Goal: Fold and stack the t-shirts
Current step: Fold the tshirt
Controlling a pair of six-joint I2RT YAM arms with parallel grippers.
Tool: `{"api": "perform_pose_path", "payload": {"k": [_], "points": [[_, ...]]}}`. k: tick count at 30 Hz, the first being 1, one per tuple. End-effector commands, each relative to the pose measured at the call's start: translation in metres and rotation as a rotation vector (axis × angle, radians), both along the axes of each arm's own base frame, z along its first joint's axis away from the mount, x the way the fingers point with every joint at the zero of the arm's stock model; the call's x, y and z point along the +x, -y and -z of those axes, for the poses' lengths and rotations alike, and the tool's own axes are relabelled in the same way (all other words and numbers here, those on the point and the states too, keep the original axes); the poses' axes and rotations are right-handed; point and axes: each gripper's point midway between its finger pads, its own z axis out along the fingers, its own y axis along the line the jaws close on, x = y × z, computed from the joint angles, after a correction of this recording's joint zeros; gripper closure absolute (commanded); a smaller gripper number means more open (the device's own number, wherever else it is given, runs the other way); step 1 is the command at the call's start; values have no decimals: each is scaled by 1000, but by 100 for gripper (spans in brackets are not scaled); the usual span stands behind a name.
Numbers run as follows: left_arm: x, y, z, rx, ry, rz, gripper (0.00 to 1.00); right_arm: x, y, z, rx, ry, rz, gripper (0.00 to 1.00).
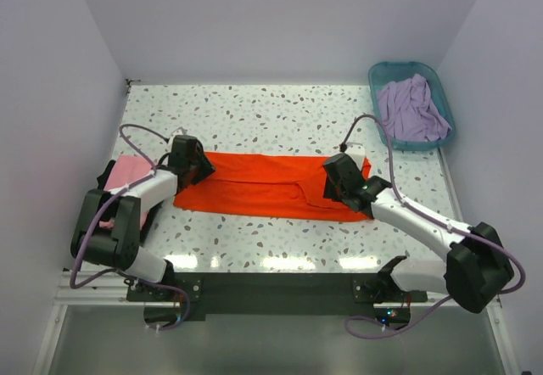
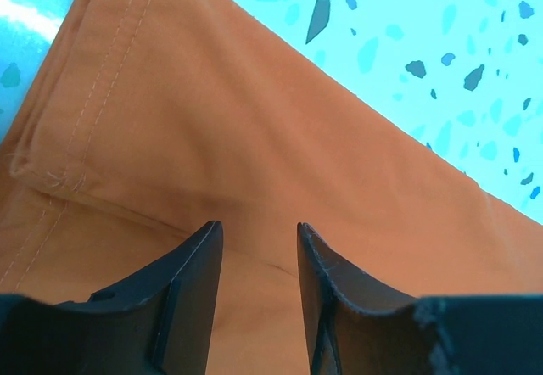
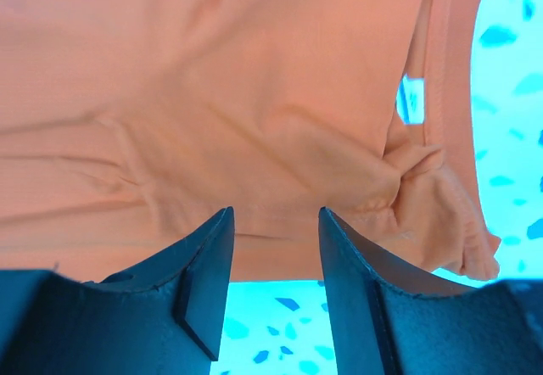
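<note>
While the orange t-shirt (image 1: 271,186) lies as a long folded band across the middle of the speckled counter (image 1: 254,112), the two arms reach over its opposite ends. The left gripper (image 1: 197,168) sits over the band's left end, and the right gripper (image 1: 339,178) over its right end, near the collar.

In the left wrist view the left gripper's fingers (image 2: 191,290) stand spread apart, with nothing pinched between them. Beyond their tips a stitched hem (image 2: 93,95) runs along a folded corner of the orange cloth, and the counter shows past the cloth's far edge. Whether the fingertips touch the cloth I cannot tell.

In the right wrist view the right gripper is spread too. Its fingers (image 3: 356,290) are parted over the near edge of the shirt, with bare counter showing in the gap below that edge. The cloth there is rumpled into soft creases, and a bunched fold lies just right of the fingers. The small white neck label (image 3: 411,99) peeks out beside the collar band at the right.

The pink t-shirt (image 1: 129,174) lies at the counter's left edge, partly hidden under the left arm, just beside the orange one's left end. The lavender t-shirt (image 1: 411,108) is crumpled inside the teal basket (image 1: 378,73) at the far right corner, well apart from the rest
</note>
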Motion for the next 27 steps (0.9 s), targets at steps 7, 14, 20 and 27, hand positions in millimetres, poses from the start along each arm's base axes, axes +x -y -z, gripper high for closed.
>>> {"api": "perform_pose_path", "payload": {"k": [7, 14, 20, 27], "points": [[11, 16, -46, 65, 107, 71, 49, 19, 19, 10, -7, -17, 150, 52], [-21, 39, -19, 184, 45, 127, 58, 13, 23, 56, 67, -105, 224, 52], [-55, 34, 23, 278, -44, 146, 66, 27, 19, 73, 79, -156, 230, 52], [-80, 35, 52, 348, -124, 176, 72, 79, 7, 81, -10, -199, 157, 52]]}}
